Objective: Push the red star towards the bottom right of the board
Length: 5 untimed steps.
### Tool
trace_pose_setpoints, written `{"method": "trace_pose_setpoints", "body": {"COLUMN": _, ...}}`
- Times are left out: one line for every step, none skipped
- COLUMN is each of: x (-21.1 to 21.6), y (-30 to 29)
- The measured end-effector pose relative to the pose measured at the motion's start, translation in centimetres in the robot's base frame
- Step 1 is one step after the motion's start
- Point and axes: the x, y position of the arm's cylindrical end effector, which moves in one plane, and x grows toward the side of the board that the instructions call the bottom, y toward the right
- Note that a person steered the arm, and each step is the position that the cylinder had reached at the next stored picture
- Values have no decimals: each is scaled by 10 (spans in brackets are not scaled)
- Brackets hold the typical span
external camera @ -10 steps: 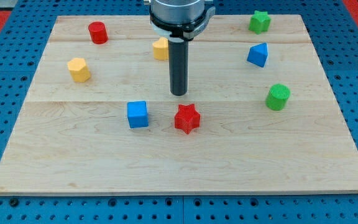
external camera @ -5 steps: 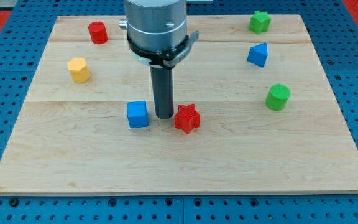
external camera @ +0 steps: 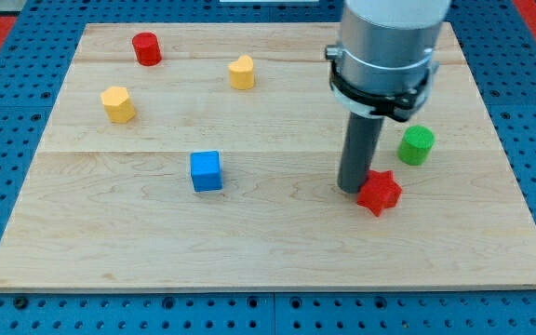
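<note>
The red star (external camera: 380,193) lies on the wooden board (external camera: 268,251), right of centre and toward the view's bottom. My tip (external camera: 353,189) stands right against the star's left side, touching it. The arm's grey body rises above the tip and hides part of the board's upper right, including the blue and green blocks seen there earlier.
A green cylinder (external camera: 416,145) sits just up and right of the star. A blue cube (external camera: 207,171) lies left of centre. A yellow block (external camera: 241,72), another yellow block (external camera: 117,103) and a red cylinder (external camera: 145,47) are in the upper left.
My tip moved over to the star's left side, then swept right, pushing the red star about 100 pixels right and slightly down. The other blocks stayed put.
</note>
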Motion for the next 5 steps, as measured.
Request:
{"method": "trace_pose_setpoints", "body": {"x": 14, "y": 26}}
{"method": "trace_pose_setpoints", "body": {"x": 22, "y": 49}}
{"method": "trace_pose_setpoints", "body": {"x": 24, "y": 32}}
{"method": "trace_pose_setpoints", "body": {"x": 24, "y": 5}}
{"method": "trace_pose_setpoints", "body": {"x": 30, "y": -8}}
